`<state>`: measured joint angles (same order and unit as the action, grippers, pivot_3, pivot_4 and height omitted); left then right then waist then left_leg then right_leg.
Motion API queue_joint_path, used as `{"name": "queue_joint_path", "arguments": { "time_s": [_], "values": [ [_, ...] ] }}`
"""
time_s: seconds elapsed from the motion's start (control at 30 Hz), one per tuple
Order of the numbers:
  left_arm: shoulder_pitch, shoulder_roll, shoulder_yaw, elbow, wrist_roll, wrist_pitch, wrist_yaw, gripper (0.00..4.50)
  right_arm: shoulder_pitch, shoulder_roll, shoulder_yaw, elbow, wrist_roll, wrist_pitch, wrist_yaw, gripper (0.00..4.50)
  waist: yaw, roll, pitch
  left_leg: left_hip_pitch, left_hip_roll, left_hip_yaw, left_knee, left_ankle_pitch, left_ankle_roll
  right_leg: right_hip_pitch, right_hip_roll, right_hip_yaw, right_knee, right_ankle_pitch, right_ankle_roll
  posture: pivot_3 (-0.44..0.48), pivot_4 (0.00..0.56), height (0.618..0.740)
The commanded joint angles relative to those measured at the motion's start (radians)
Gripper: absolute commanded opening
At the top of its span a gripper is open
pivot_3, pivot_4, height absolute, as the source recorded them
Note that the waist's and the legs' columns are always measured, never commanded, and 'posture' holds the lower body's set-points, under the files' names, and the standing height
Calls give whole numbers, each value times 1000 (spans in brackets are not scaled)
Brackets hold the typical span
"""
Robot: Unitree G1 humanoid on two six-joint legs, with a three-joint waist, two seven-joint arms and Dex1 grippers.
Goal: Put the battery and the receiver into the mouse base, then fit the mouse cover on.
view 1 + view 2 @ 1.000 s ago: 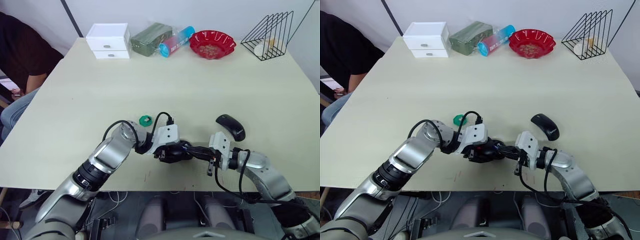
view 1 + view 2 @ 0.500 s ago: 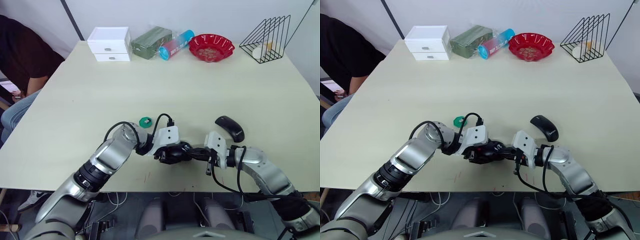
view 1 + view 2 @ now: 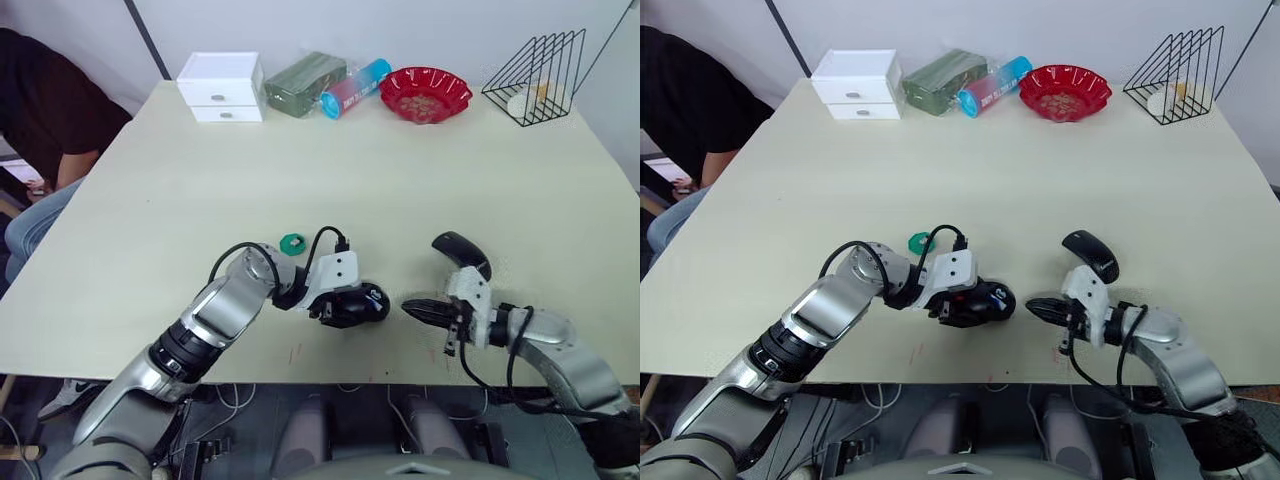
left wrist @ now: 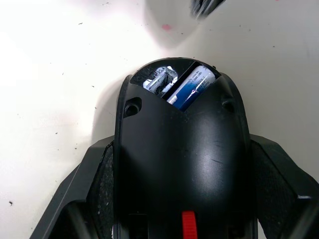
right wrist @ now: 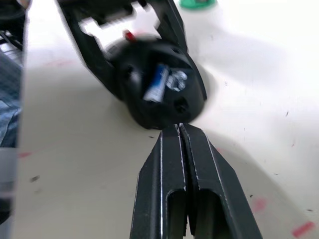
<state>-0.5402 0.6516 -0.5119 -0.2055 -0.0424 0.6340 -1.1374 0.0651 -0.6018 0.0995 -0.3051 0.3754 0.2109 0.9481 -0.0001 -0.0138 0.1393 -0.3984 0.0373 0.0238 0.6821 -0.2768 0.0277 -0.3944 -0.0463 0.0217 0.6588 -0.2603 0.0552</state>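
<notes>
The mouse base (image 3: 360, 303) lies on the table (image 3: 300, 170) near the front edge, and my left gripper (image 3: 343, 306) is shut on its sides. Its open compartment shows the battery (image 4: 192, 85), blue and white, seated inside. A small silvery-grey patch beside it looks like part of the compartment (image 4: 158, 79). My right gripper (image 3: 408, 307) hovers just right of the base, pointing at it, shut and empty. The two fingers (image 5: 195, 164) press together. The glossy black mouse cover (image 3: 462, 254) rests on the table behind the right gripper.
A small green dish (image 3: 291, 242) sits just behind the left wrist. Along the far edge stand a white drawer box (image 3: 220, 84), a green pack (image 3: 305, 76), a blue-pink bottle (image 3: 354, 85), a red bowl (image 3: 424, 90) and a wire rack (image 3: 535, 72). A person (image 3: 40, 110) sits at the left.
My right gripper has drawn back to the right, away from the mouse base it was touching. The left gripper still holds the base in place.
</notes>
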Motion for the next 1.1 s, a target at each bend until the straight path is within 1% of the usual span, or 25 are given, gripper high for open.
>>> {"name": "queue_joint_path", "arguments": {
  "time_s": [0.03, 0.2, 0.23, 0.3, 0.33, 0.37, 0.43, 0.47, 0.5, 0.53, 0.57, 0.6, 0.87, 1.1],
  "values": [
    [10, 6, -19, 42, 18, 8, 1, 2976, 54, -39, -76, -8, 11, -115, 57, 27, 0, 0, 0, 0, 0, 0, 0, 0, 0, 0, 0, 0, 0, 0, 0, 0, 150, 740],
    [8, 2, -19, 48, 21, 1, 0, 2976, 90, -54, -161, 11, 110, -119, 119, 27, -1, 0, 0, 1, 0, 0, 0, 0, 0, 0, 0, 1, 1, 0, 0, 0, 150, 740],
    [8, 1, -20, 49, 22, -1, 0, 2976, 106, -59, -197, 25, 143, -131, 151, 268, 1, 0, 0, 1, 0, 0, 0, 0, 0, 0, 0, 1, 1, 0, 0, 0, 150, 740],
    [7, -2, -22, 51, 23, -4, 0, 2976, 125, -68, -247, 45, 190, -148, 203, 946, 7, 0, 0, 1, 0, 0, 0, 0, 0, 1, 0, 1, 0, 0, 0, 0, 150, 740],
    [6, -3, -23, 52, 24, -6, -1, 2976, 132, -75, -267, 59, 198, -166, 229, 1409, 10, 0, 0, 1, 0, 1, 0, 0, 0, 1, 0, 1, 0, 0, 0, 0, 150, 740],
    [7, -4, -23, 51, 25, -6, -1, 2976, 136, -79, -277, 68, 200, -178, 245, 2021, 12, 0, 0, 1, 0, 1, 0, 0, 0, 1, 0, 1, 0, 0, 0, 0, 150, 740],
    [7, -3, -24, 51, 25, -7, -4, 2976, 146, -91, -301, 96, 203, -198, 281, 2767, 12, 0, 0, 1, 0, 1, 0, 0, 0, 1, 0, 1, 0, 0, 0, 0, 150, 740],
    [7, -3, -24, 51, 25, -8, -5, 2976, 148, -92, -311, 110, 201, -214, 294, 3252, 12, 0, 0, 1, 0, 1, 0, 0, 0, 1, 0, 1, 0, 0, 0, 0, 150, 740],
    [7, -3, -25, 52, 26, -10, -5, 2976, 150, -94, -319, 123, 196, -233, 307, 3516, 12, 0, 0, 1, 0, 1, 0, 0, 0, 1, 0, 1, 0, 0, 0, 0, 150, 740],
    [7, -3, -25, 51, 26, -12, -5, 2976, 154, -94, -323, 130, 198, -243, 320, 4021, 12, 1, 0, 1, 0, 1, 0, 0, 0, 1, 0, 1, 0, 0, 0, 0, 150, 740],
    [8, -2, -25, 50, 27, -14, -5, 2976, 157, -93, -329, 136, 201, -252, 328, 4410, 12, 1, 0, 1, 0, 1, 0, 0, 0, 1, 0, 1, 0, 0, 0, 0, 150, 740],
    [8, -2, -25, 50, 27, -14, -6, 2976, 161, -94, -335, 142, 206, -258, 341, 4464, 12, 1, 0, 1, 0, 1, 0, 0, 0, 1, 0, 1, 0, 0, 0, 0, 150, 740],
    [6, 0, -22, 49, 25, -18, -9, 2976, 180, -82, -363, 211, 210, -318, 397, 4464, 13, 1, 0, 1, 0, 1, 0, 0, 0, 1, 0, 1, 0, 0, 0, 0, 150, 740],
    [5, -2, -19, 49, 21, -19, -11, 2976, 184, -53, -371, 231, 212, -348, 394, 4464, 13, 1, 0, 1, 0, 1, 0, 0, 0, 1, 0, 1, 0, 0, 0, 0, 150, 740]
  ]
}}
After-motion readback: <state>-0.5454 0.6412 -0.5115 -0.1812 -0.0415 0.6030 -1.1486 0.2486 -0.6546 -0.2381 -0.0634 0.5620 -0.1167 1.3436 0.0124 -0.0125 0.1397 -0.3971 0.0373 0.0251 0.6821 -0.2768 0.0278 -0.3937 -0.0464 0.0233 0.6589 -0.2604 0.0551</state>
